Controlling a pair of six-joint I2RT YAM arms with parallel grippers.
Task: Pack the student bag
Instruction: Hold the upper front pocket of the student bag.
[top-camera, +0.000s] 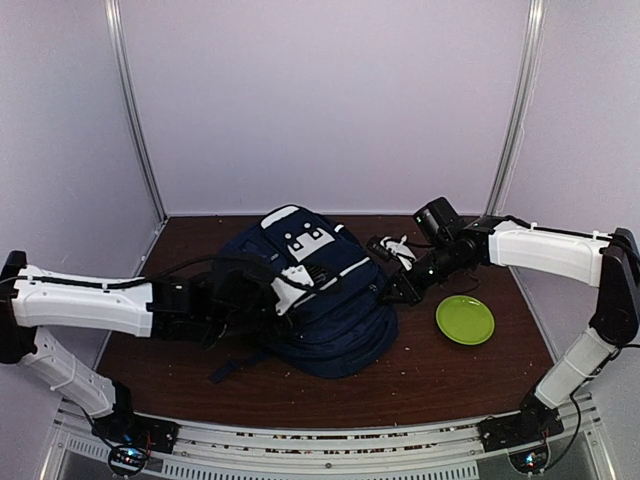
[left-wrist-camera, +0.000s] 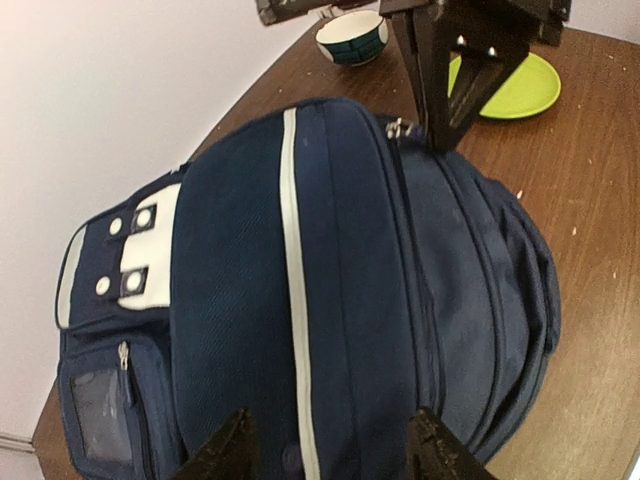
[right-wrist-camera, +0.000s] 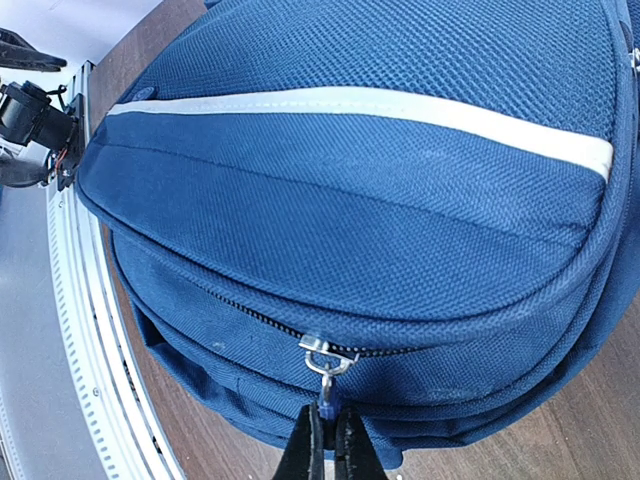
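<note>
Pinching bag (right-wrist-camera: 350, 200) zip pull (right-wrist-camera: 324, 385) with right pincer (right-wrist-camera: 330, 445). Straddling bag's striped panel with left pincer (left-wrist-camera: 330, 455) released, fingers apart

The left fingers (left-wrist-camera: 228, 452) stand apart over the student bag (left-wrist-camera: 340, 280).

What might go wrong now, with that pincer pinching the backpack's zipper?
1. The right pincer grips only the small zipper pull; it may slip free.
2. The left pincer stands open, not clamping the student bag, so a tug may drag the soft bag rather than move the zipper, perhaps onto the green plate beside it.
</note>
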